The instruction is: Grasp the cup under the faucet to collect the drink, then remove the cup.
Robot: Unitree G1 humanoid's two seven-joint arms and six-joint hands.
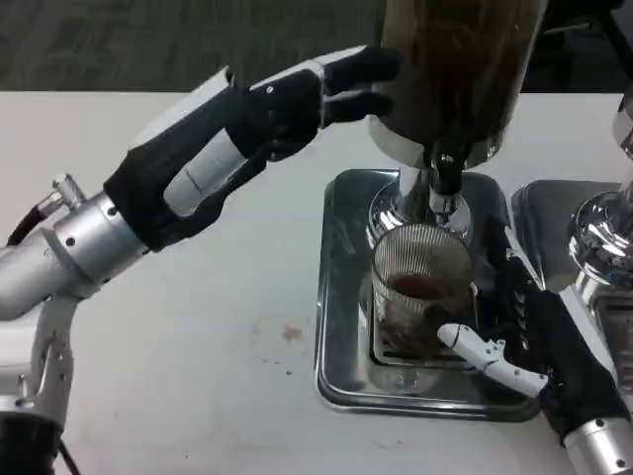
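A ribbed clear glass cup [420, 287] with brown drink in its bottom stands on the steel drip tray [341, 297], right under the faucet [443, 183] of the dispenser [460, 69]. My right hand [529, 341] wraps the cup from the right, its white thumb across the cup's front base. My left hand [297, 99] hovers in the air left of the dispenser, fingers stretched out, holding nothing and clear of the faucet lever.
A second chrome dispenser base [603, 247] on its own tray [539, 213] stands at the right edge, close behind my right forearm. The white table [198, 336] spreads to the left of the tray, with a small brown stain [290, 333].
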